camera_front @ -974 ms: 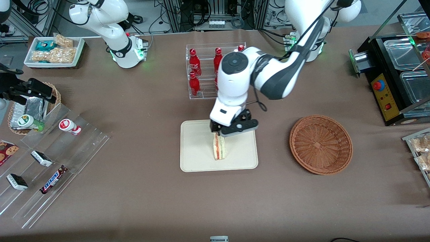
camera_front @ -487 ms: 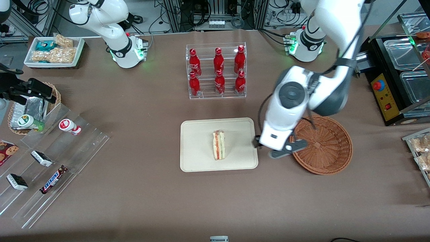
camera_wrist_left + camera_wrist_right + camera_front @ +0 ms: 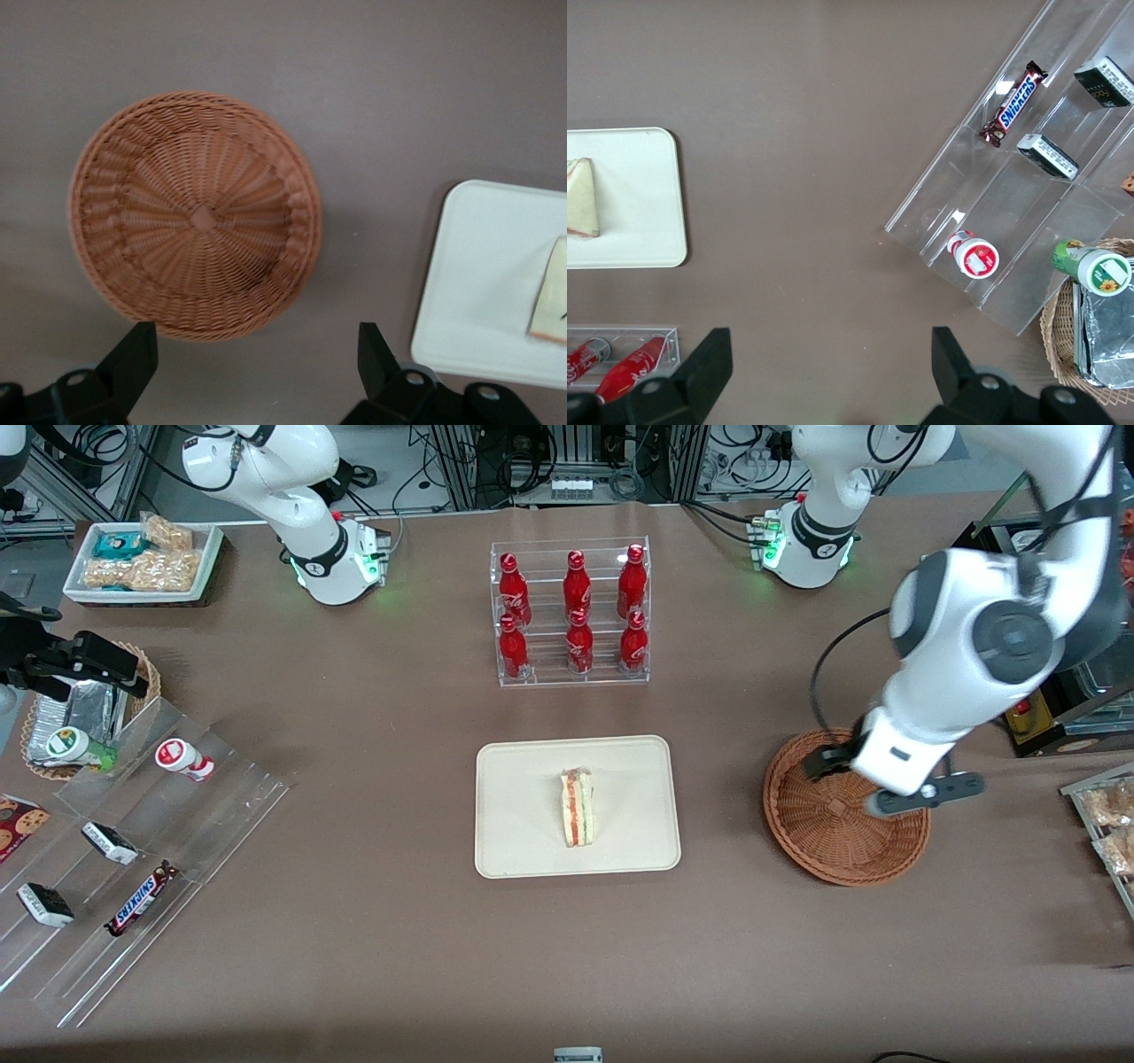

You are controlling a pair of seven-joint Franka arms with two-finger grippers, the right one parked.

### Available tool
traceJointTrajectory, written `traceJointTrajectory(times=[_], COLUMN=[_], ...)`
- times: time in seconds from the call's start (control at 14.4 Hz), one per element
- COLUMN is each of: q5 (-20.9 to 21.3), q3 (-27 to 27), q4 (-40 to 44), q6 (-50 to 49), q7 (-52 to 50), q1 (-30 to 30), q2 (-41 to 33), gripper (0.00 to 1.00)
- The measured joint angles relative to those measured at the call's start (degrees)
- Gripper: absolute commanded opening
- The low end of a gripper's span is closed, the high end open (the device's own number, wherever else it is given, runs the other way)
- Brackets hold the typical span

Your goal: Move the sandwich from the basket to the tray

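the sandwich (image 3: 577,808) is a small wedge of pale bread standing on edge, its red-pink and orange filling stripe facing up; it rests on the tray (image 3: 523,841), near the middle; the tray is flat, cream-beige, rectangular with rounded corners and a low rim, lying on the brown worktop (image 3: 425,957); the basket (image 3: 824,841), round, shallow, reddish-brown wicker, holds nothing and sits apart from the tray, toward the working arm's end; the hand (image 3: 886,784) hangs above the basket with fingers (image 3: 133,359) spread wide and gripping nothing.
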Motion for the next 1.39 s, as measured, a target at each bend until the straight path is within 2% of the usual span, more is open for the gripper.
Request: traceJointTrajectory(times=[0.49, 0.77, 1.18, 1.39], q5=[-1.63, -1.63, -1.63, -1.63], q3=[7.73, 7.94, 7.32, 7.3], q4=[-0.26, -0.41, -0.37, -0.02], q6=[-11.12, -11.4, -11.42, -15.39], q7=[21.63, 23.32, 23.55, 23.57], q1=[1.34, 1.32, 1.19, 1.19], q2=[-8.77, -12.65, -13.68, -13.95], gripper=[1.0, 1.0, 1.0, 1.0])
